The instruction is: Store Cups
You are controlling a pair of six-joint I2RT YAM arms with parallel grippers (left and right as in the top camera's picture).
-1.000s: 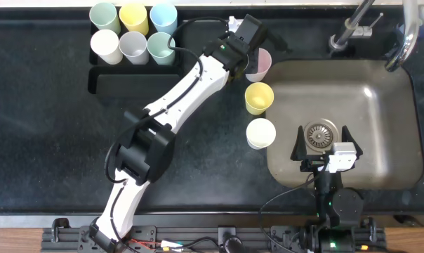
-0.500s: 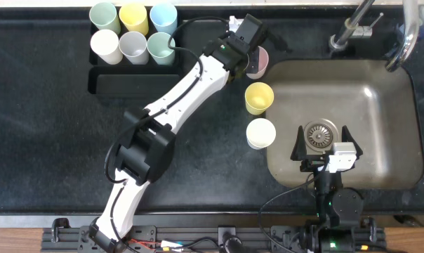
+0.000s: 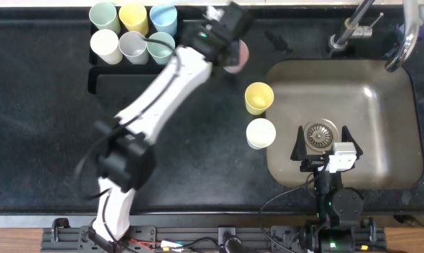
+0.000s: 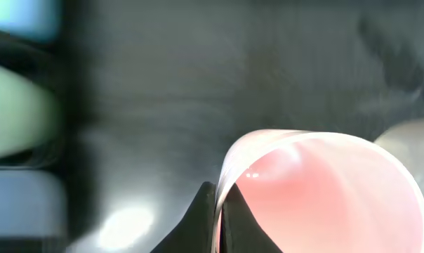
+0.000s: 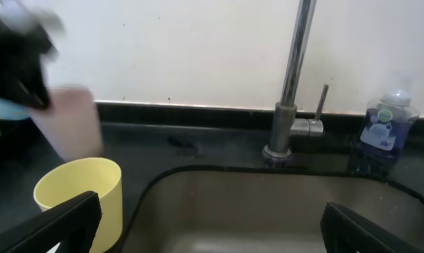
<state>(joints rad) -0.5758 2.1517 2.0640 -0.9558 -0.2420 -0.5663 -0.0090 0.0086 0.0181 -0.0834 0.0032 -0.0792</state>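
Left tool pinching rim of glossy pink cup, speckled black counter

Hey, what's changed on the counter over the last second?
The left claw, pinching the rim of the pink cup, carried it from the sink's corner leftward toward the tray. The yellow cup, the white cup and the six cups in the tray stayed put, and the right claw stayed open over the sink.
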